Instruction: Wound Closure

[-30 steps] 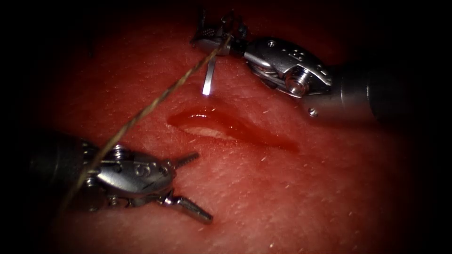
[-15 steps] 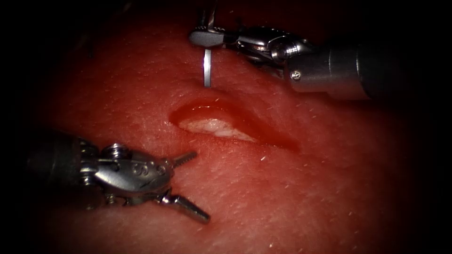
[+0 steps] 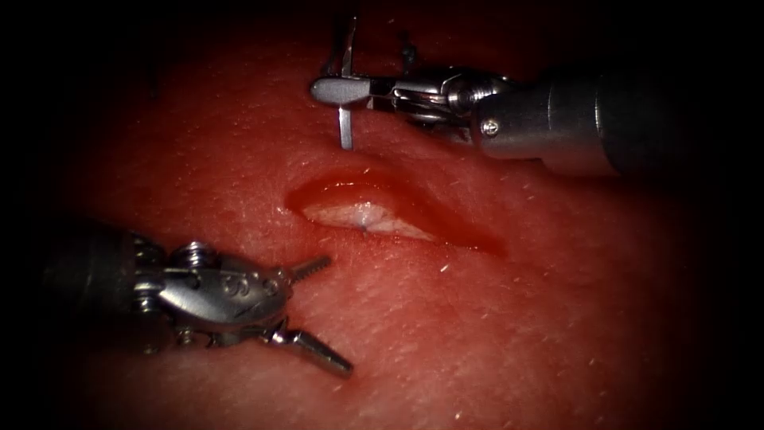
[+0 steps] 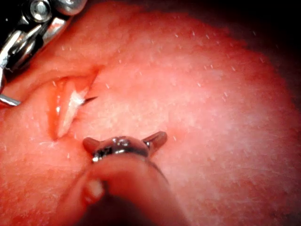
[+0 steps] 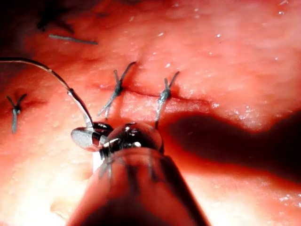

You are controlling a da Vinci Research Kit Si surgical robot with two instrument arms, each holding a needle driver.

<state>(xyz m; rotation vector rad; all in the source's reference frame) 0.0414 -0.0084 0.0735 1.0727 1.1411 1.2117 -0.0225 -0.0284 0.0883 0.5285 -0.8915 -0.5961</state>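
Needle (image 3: 346, 127), stiff, thin and slick, sits clamped in the right hand (image 3: 338, 90) at twelve o'clock of the cut (image 3: 374, 211); its tip pokes out of the tissue (image 3: 493, 318) at the cut's near edge. Left hand (image 3: 314, 310) gapes empty at seven o'clock.

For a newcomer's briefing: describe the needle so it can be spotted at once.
Start at the open, glistening red cut in the pink tissue. Just beyond its upper edge, the right arm's steel gripper reaches in from the right, shut on the thin curved steel needle. The needle runs as a bright sliver into the tissue, unlike the left gripper, which is open and empty.
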